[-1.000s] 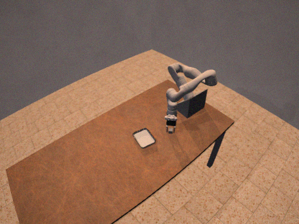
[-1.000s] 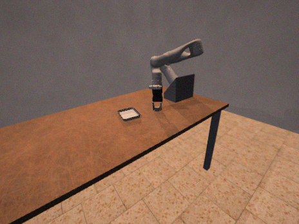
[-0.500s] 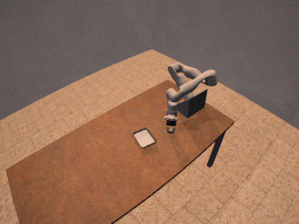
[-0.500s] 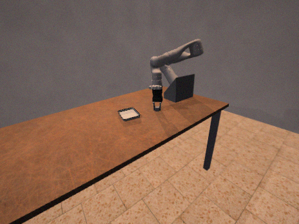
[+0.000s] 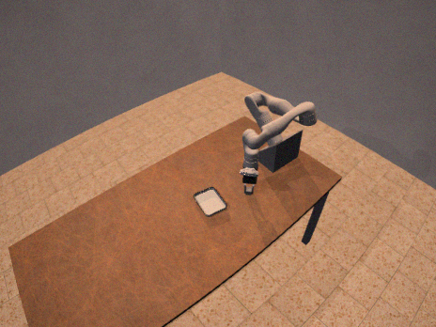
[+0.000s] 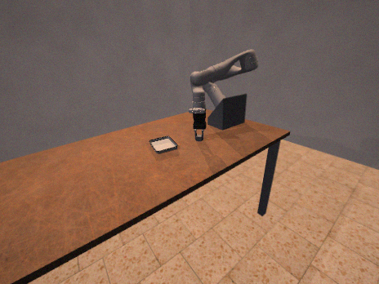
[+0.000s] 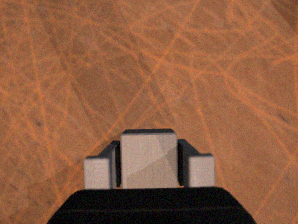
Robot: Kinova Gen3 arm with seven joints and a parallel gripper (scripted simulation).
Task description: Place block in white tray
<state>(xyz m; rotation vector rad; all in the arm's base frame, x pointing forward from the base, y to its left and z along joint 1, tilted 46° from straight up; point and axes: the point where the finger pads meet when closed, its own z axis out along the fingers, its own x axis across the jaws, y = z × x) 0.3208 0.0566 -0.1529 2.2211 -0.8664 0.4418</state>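
Observation:
The block point(image 7: 149, 159) is a pale beige cube. In the wrist view it sits between my two fingers, which press on its left and right faces. My gripper point(image 5: 248, 189) points straight down at the brown table, to the right of the white tray point(image 5: 210, 201). The exterior view shows the gripper point(image 6: 198, 137) low over the table, with the tray point(image 6: 163, 144) to its left. The block is small but visible between my fingertips in the top and exterior views. I cannot tell whether it still rests on the table.
The arm's dark grey base box point(image 5: 281, 151) stands behind the gripper near the table's far right end. The table's front edge point(image 6: 229, 163) runs close by on the right.

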